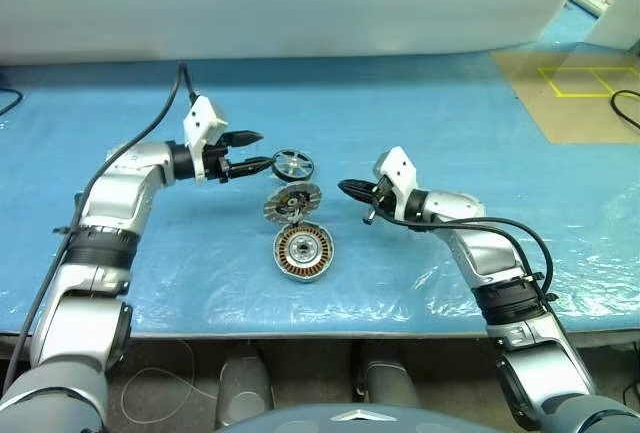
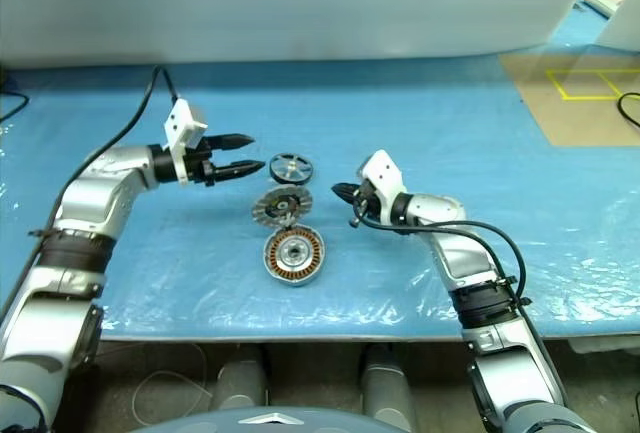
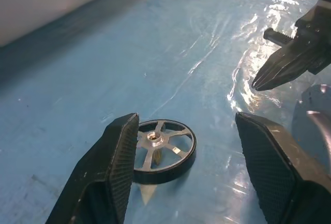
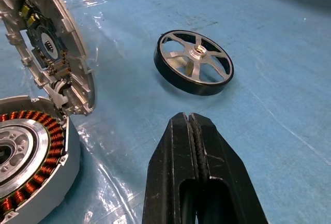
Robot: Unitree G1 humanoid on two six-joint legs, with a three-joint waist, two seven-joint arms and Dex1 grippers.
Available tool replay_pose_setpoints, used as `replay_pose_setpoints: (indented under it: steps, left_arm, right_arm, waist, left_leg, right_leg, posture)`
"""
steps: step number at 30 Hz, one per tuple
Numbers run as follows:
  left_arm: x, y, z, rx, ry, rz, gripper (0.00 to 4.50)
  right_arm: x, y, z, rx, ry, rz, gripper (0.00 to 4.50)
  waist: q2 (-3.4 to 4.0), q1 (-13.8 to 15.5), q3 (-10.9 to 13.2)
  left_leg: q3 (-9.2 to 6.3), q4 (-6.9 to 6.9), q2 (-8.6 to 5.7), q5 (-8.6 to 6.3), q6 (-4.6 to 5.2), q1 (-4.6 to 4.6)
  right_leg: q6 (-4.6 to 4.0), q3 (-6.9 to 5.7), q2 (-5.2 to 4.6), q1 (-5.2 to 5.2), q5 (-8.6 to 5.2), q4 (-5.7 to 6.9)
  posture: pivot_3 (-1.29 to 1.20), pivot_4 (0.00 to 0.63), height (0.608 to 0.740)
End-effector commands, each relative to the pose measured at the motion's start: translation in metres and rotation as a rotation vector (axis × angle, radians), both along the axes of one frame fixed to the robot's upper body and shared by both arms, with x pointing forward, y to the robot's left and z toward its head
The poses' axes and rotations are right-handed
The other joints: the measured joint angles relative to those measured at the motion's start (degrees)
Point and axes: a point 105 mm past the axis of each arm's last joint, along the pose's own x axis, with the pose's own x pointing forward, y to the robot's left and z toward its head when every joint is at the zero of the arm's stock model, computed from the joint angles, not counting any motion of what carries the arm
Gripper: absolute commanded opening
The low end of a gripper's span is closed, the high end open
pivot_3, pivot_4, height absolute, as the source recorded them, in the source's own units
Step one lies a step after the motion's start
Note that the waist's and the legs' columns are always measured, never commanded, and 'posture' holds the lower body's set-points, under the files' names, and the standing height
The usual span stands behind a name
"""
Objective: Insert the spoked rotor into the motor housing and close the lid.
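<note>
Left gripper had its 2 black fingers spread, empty, aimed at the black-rimmed spoked silver rotor lying flat just beyond its tips; I judged this arm nearer. Right gripper was pressed together, standing off. Below the rotor sat the round copper-wound motor housing, its hinged grey lid raised. I could make out the housing's bore.

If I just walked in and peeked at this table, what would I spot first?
Probably the motor housing in the middle of the blue table, its copper windings shining, with its lid tipped up behind it. Just beyond lies the spoked rotor, with the open left gripper right beside it.
</note>
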Motion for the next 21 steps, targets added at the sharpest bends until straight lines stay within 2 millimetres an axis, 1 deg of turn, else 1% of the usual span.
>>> replay_pose_setpoints:
  steps: [1, 5, 8, 12, 17, 21]
  left_arm:
    - [0.014, -0.002, 0.002, 0.088, -0.034, -0.046, 3.13]
    - [0.029, -0.003, -0.003, 0.191, -0.033, -0.043, 3.13]
    - [0.035, -0.002, -0.009, 0.280, -0.049, -0.030, 3.13]
    - [0.042, -0.005, -0.011, 0.368, -0.091, -0.011, 3.13]
    - [0.050, -0.017, -0.007, 0.441, -0.170, 0.001, 3.13]
    - [0.051, -0.024, -0.005, 0.459, -0.174, -0.009, 3.13]
  right_arm:
    - [-0.006, -0.001, 0.017, 0.025, -0.051, 0.016, 0.00]
    - [-0.012, -0.002, 0.017, 0.026, -0.049, 0.017, 0.00]
    - [-0.016, -0.002, 0.018, 0.027, -0.047, 0.011, 0.00]
    - [-0.019, -0.002, 0.018, 0.032, -0.050, 0.001, 0.00]
    - [-0.020, -0.003, 0.019, 0.039, -0.056, -0.020, 0.00]
    - [-0.022, -0.004, 0.017, 0.033, -0.055, -0.030, 0.00]
  waist:
    - [0.00, 0.06, 0.00]
    - [-0.02, 0.18, 0.01]
    - [-0.02, 0.18, 0.01]
    - [-0.03, 0.51, 0.02]
    - [-0.03, 1.18, 0.02]
    - [-0.03, 1.57, 0.02]
  left_leg:
    - [0.00, 0.00, 0.00, 0.00, 0.00, -0.01]
    - [-0.04, -0.01, -0.03, 0.00, 0.00, -0.04]
    - [-0.07, -0.01, -0.05, 0.00, 0.00, -0.06]
    - [-0.14, -0.02, -0.05, 0.00, -0.01, -0.10]
    - [-0.16, -0.01, -0.05, -0.01, -0.01, -0.10]
    - [-0.17, -0.01, -0.05, -0.01, -0.02, -0.10]
  right_leg:
    - [0.00, 0.00, 0.01, -0.01, 0.00, -0.01]
    - [0.02, 0.00, 0.00, 0.01, 0.01, -0.01]
    - [0.11, 0.00, 0.00, 0.01, 0.07, -0.01]
    - [0.18, -0.03, -0.01, 0.03, 0.11, -0.01]
    - [0.19, -0.03, -0.02, 0.06, 0.12, -0.02]
    - [0.21, -0.03, -0.02, 0.06, 0.13, -0.02]
  posture:
    - [0.00, 0.150, 0.740]
    - [0.00, 0.150, 0.740]
    - [0.00, 0.150, 0.740]
    - [0.00, 0.150, 0.740]
    - [0.00, 0.150, 0.740]
    - [0.00, 0.150, 0.740]
